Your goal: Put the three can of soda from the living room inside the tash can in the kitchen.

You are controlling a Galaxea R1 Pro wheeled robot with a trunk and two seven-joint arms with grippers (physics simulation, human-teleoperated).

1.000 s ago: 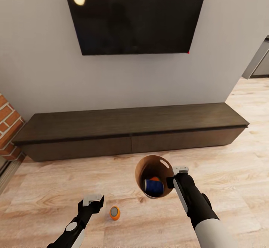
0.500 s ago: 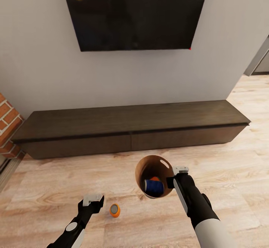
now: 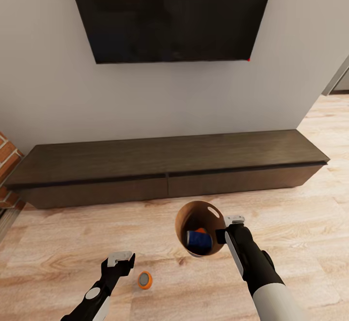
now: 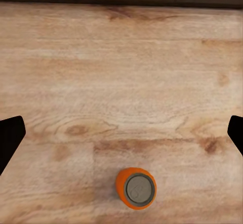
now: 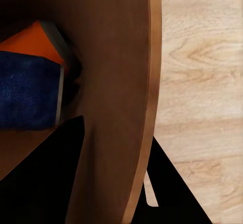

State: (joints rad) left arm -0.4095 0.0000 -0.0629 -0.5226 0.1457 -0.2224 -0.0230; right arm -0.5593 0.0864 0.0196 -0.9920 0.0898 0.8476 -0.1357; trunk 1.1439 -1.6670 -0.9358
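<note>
The right end effector (image 3: 228, 230) grips the trash can (image 3: 190, 217) wall, a blue can (image 3: 198, 241) and probably an orange one inside; the left end effector (image 3: 119, 261) is open above the orange can (image 3: 144, 280) on the floor (image 3: 300, 224).

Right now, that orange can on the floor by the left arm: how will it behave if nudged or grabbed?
The orange can stands upright on smooth wood floor, so a side nudge would probably tip it, then it would likely roll. Its round wall looks slick; an off-centre pinch may squirt it out. The open left tool sits beside it, not yet around it.
</note>
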